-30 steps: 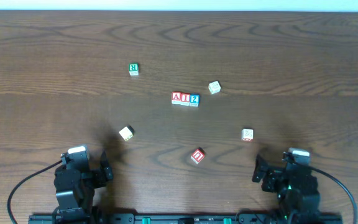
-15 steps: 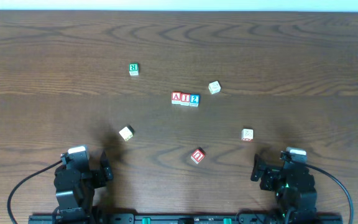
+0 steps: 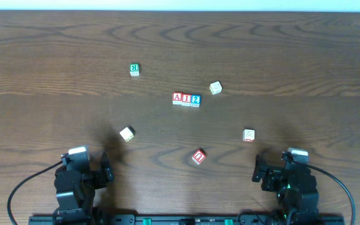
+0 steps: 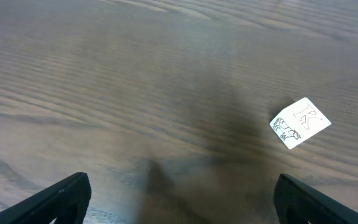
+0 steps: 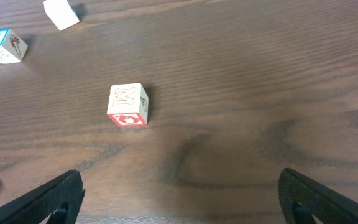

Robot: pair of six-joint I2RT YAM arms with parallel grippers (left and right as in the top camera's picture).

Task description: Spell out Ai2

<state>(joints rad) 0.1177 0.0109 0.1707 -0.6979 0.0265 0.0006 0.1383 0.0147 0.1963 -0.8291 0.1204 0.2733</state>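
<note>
**Q:** Since three cubes were wanted in a row, how much of the word was found laid out?

**A:** All of it, as far as could be judged. The A cube (image 3: 177, 98), I cube (image 3: 186, 99) and 2 cube (image 3: 195, 99) were recorded touching side by side in that order, near the middle of the table (image 3: 305, 56). No placing step was judged to be left; at most the row might be squared up. The green R cube (image 3: 134, 69) and the red cube (image 3: 198, 157) were noted well apart from the row.

**Q:** And how were the arms posed?

**A:** Both were logged at the near edge of the table, well apart from the row. The left gripper (image 4: 182, 205) was seen spread wide with nothing held, and the K cube (image 4: 300, 122) lay ahead of it, toward one finger's side. The right gripper (image 5: 182, 199) was likewise spread wide and empty, and the M cube (image 5: 128, 104) lay on the table ahead of it.
</note>
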